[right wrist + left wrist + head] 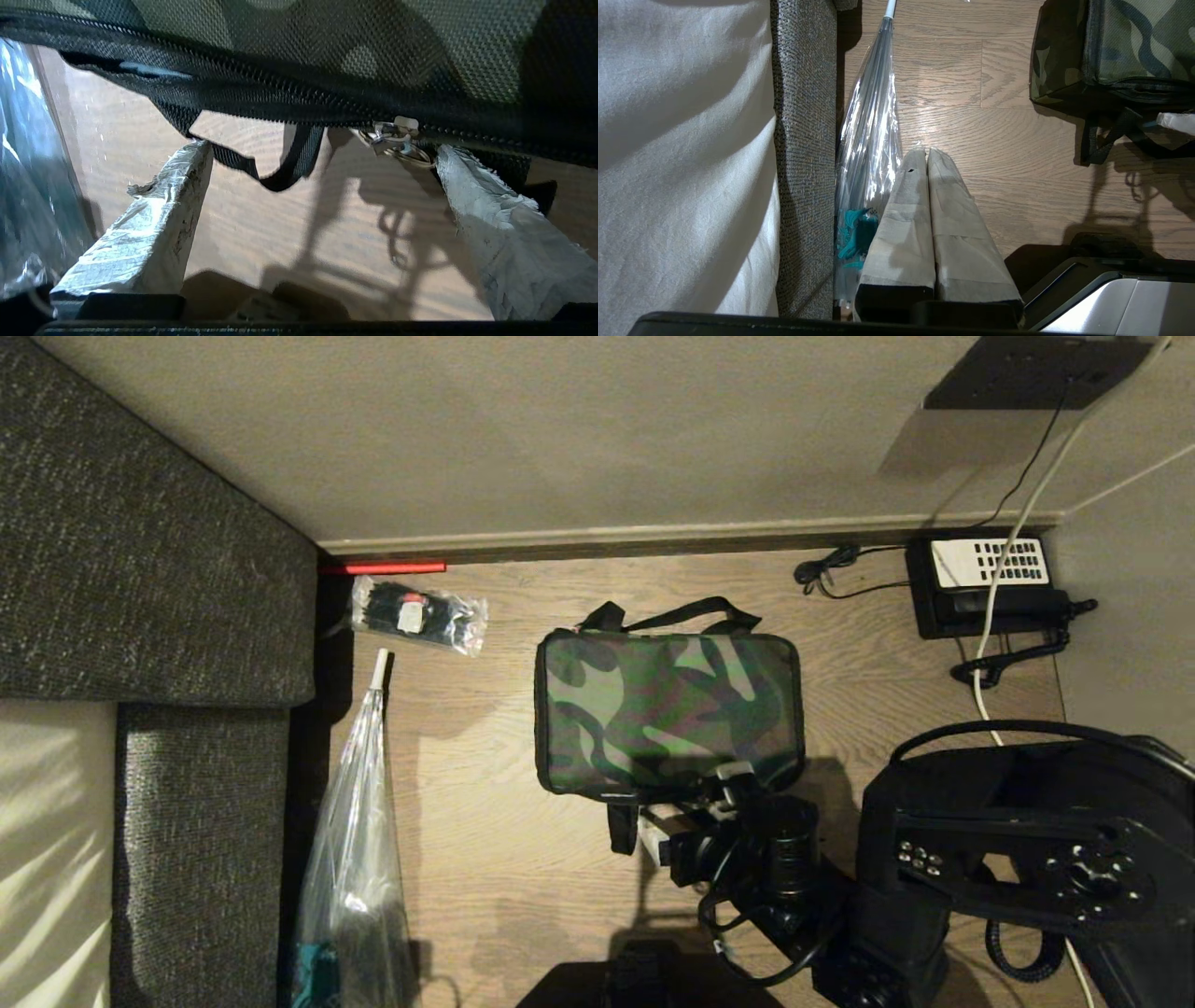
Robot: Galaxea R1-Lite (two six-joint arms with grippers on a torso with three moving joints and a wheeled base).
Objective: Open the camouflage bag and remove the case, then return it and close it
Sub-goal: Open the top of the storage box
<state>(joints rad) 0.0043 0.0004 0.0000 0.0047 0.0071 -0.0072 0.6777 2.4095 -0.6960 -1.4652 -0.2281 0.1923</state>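
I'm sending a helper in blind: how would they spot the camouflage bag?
Start at the grey sofa on the left and move right across the wooden floor. The camouflage bag lies mid-floor, partly unzipped. Unlike the clear plastic bag beside the sofa, it is boxy, green-brown patterned, with black straps.

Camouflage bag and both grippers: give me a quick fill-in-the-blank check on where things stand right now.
1. The lid of the soft green-brown-black camouflage bag on the wooden floor is ____.
2. The right gripper, at the bag's near edge beside the small metal zipper pull, has its fingers ____.
3. The left gripper, parked away from the bag, has its fingers ____.
4. The clear plastic bag lies between the bag and the grey woven ____.

Missing words: closed; open; partly unzipped; sofa
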